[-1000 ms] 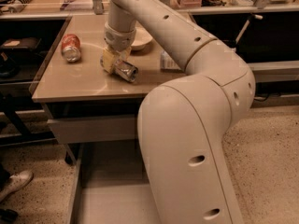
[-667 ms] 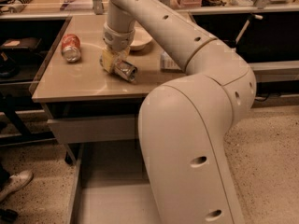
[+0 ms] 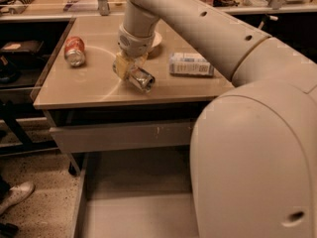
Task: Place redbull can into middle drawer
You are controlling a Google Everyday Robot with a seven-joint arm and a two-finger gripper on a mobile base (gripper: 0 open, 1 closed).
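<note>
The gripper (image 3: pixel 130 69) is hanging low over the tabletop (image 3: pixel 94 90). Its pale fingers (image 3: pixel 120 66) are clasping the redbull can (image 3: pixel 141 79), which is lying tilted with its shiny silver end pointing toward the camera. Whether the can is resting on the table is not clear. Well off to the gripper's left, a stouter red-orange can (image 3: pixel 75 51) is lying on its side. Near its right, a white and blue bottle (image 3: pixel 190 63) is lying on its side. Just behind it, a pale dish (image 3: pixel 155 39) is peeking out. Below the gripper and nearer the camera, under a scratched grey drawer front (image 3: pixel 124 135), the middle drawer (image 3: pixel 129 212) is standing pulled out. The robot's bulky arm (image 3: pixel 257 148) is covering the drawer's right side.
</note>
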